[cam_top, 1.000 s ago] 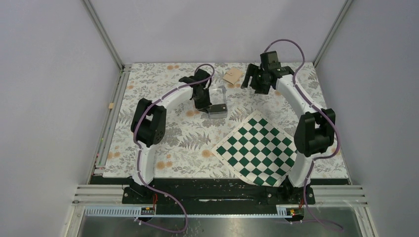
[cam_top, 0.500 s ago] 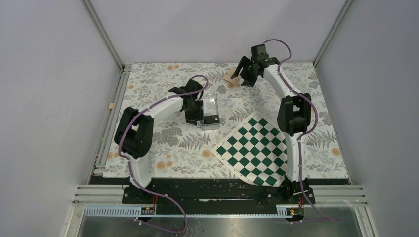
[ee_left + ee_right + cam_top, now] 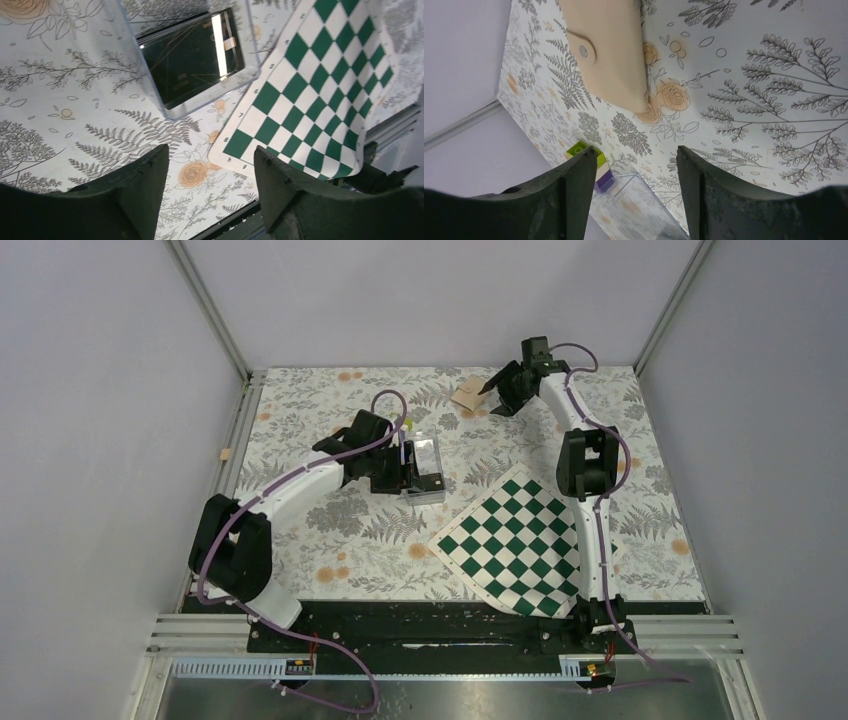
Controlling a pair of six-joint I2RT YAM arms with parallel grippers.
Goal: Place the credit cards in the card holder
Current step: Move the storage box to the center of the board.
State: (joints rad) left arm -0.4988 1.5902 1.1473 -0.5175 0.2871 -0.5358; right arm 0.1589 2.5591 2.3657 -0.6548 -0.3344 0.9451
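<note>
The black credit cards (image 3: 192, 55) lie flat inside a clear plastic case (image 3: 426, 452) at mid-table; from above they show as a dark patch (image 3: 431, 483) at the case's near end. My left gripper (image 3: 212, 165) is open and empty, just to the near-left of the case (image 3: 408, 473). The tan card holder (image 3: 606, 50) lies folded shut at the back of the table, snap button (image 3: 584, 50) facing up. My right gripper (image 3: 636, 160) is open with nothing between its fingers. It sits right beside the holder's right edge (image 3: 468, 393).
A green-white checkerboard mat (image 3: 520, 540) lies at the near right, its corner close to the case (image 3: 320, 90). A green-white-purple block cluster (image 3: 596, 165) stands against the case's far corner. A small tan piece (image 3: 226, 454) rests on the left rail.
My left gripper has opened and drawn back to the near-left as the arm swung out; the case slid slightly nearer. My right gripper moved toward the card holder, its jaws narrowing a little.
</note>
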